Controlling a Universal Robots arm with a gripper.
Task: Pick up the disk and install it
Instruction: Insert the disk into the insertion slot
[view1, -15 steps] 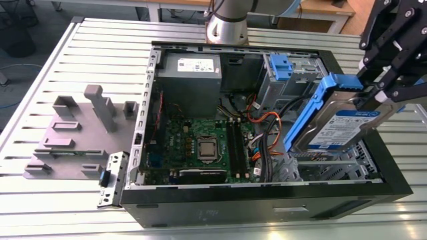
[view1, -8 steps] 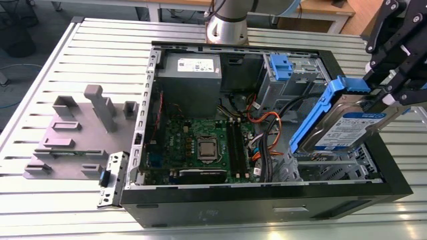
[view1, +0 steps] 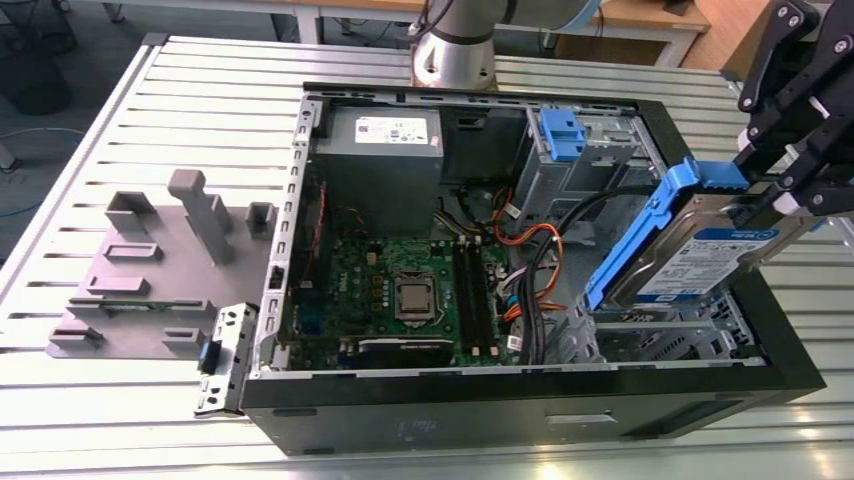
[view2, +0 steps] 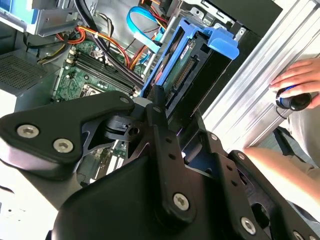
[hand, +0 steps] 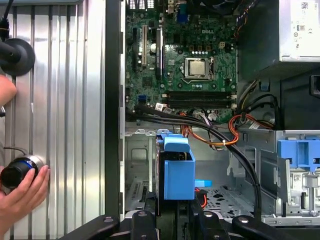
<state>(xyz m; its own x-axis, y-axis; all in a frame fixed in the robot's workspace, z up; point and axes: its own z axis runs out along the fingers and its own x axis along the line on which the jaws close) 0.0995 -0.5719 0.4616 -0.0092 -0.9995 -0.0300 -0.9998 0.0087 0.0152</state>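
**Disk held tilted above the open case**

The disk (view1: 701, 262) is pinched between the jaws of the gripper (view1: 790, 205) and is held clear of any surface. It is tilted over the metal drive cage (view1: 657, 335) at the exterior view's right of the open computer case (view1: 534, 405). Its blue bracket (view1: 687, 190) runs down the left edge. The motherboard (view1: 400, 290) is seen to the exterior view's left of the disk, beside the grey power supply (view1: 380, 165). In the first wrist view a person's hand (hand: 22, 195) is rested on the slatted table (hand: 65, 100) outside the case, against a small dark object (hand: 15, 172).
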